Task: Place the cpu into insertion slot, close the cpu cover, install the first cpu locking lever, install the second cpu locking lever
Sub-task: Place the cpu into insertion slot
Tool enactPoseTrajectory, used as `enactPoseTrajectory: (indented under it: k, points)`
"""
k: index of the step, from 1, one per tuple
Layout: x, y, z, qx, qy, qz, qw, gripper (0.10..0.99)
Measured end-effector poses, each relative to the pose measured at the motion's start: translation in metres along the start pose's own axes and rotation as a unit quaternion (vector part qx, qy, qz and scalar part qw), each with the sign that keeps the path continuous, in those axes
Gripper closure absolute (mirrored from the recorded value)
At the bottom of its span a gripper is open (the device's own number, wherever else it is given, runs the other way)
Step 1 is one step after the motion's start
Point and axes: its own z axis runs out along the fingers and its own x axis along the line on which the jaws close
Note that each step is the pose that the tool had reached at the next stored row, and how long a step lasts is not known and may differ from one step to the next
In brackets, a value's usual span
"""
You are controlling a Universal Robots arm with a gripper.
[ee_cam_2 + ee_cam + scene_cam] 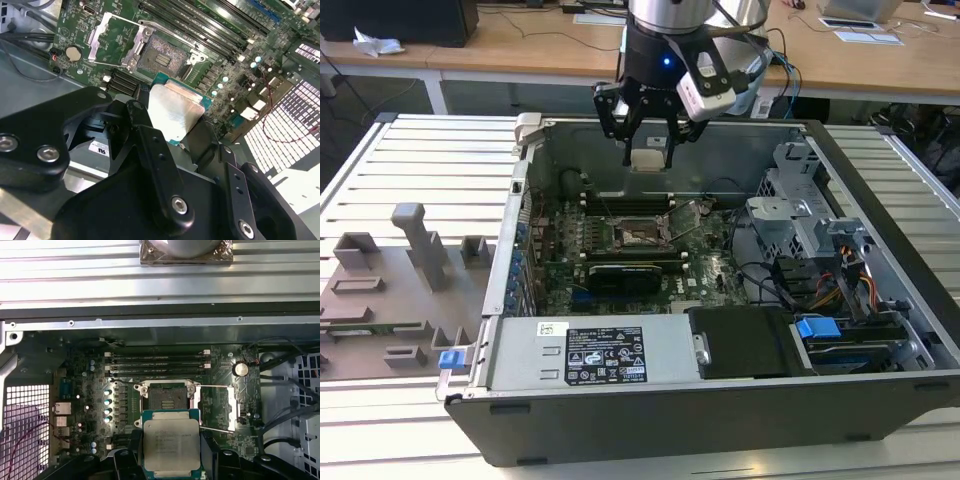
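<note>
Exterior view: pincer (pixel 648 148) grips cpu (pixel 648 159) above insertion slot (pixel 642 233).

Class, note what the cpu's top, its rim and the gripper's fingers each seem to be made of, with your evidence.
cpu top: likely metal, matte silver-grey, with a dull sheen. Rim: thin green, probably circuit-board laminate. Fingers: black, smooth, screw-fastened; coated metal or hard plastic, cannot tell which.

The silver arm (pixel 665 15) carries black linkage fingers (pixel 155 165) studded with screws (pixel 179 204)

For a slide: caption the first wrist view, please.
Gripper holds the cpu near the bare insertion slot, its cpu cover swung open.
</note>
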Motion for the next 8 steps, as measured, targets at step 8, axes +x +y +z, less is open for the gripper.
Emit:
enactPoseTrajectory:
  k: [8]
  points:
    - [-0.0065,-0.0003,0.0077,0.0000,0.0000,0.000,1.0000,0.541]
